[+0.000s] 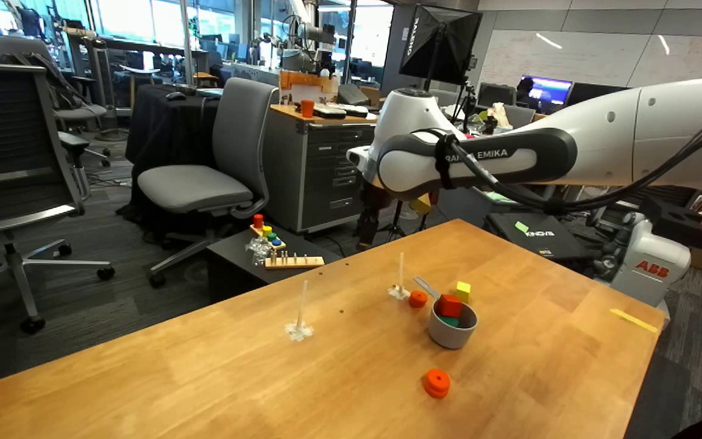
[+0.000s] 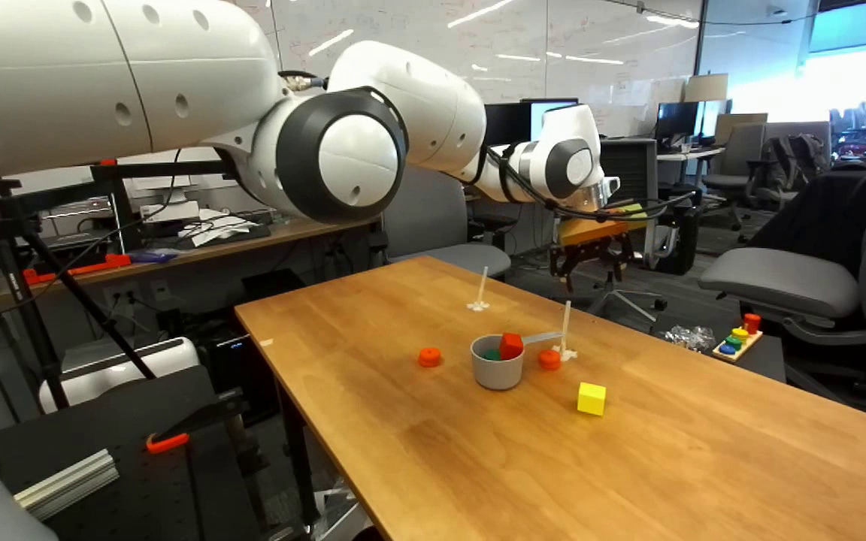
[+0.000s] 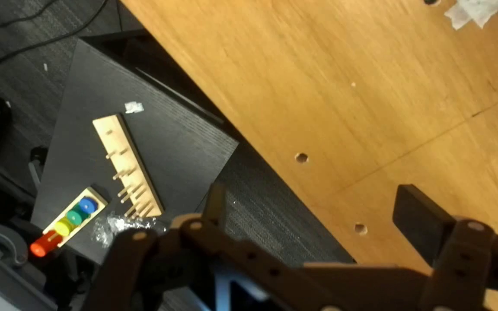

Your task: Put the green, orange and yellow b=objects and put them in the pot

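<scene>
Robot arms (image 1: 601,137), a whiteboard (image 1: 576,61), monitors (image 1: 546,91) and office chairs (image 1: 240,131) mark this as a robotics lab.

White casing (image 2: 200,68) pitted with round recesses (image 2: 123,114) clads the robot arm (image 1: 680,131) before me, a charcoal ring (image 2: 295,159) framing its white disc (image 2: 361,160) at eleven o'clock in an exterior view. At two o'clock in an exterior view, black cables (image 1: 555,206) bound by a black strap (image 1: 444,161) cross pale lettering (image 1: 493,153) ending in "EMIKA." In the wrist view, the gripper (image 3: 311,201) shows dark linkages (image 3: 240,250), pale screw heads (image 3: 196,225) and blocky black pads (image 3: 422,222) at seven and four o'clock; an orange-and-yellow section (image 2: 591,231) tops it toward three o'clock in an exterior view.
</scene>
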Robot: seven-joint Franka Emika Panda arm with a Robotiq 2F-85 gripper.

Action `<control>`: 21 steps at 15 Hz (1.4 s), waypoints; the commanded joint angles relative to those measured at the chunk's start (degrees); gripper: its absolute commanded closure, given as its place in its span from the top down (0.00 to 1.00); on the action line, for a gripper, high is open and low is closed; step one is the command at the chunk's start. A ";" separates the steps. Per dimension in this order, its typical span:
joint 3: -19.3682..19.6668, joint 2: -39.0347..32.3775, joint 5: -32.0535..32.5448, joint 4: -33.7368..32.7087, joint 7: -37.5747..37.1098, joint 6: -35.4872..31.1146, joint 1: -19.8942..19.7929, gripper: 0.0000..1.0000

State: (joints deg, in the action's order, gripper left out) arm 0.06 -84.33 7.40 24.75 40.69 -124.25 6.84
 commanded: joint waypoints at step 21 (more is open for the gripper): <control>0.46 4.49 1.00 1.01 2.69 -3.79 1.77 1.00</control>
State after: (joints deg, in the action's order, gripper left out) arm 0.59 -81.63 8.10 24.70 44.27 -128.71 7.87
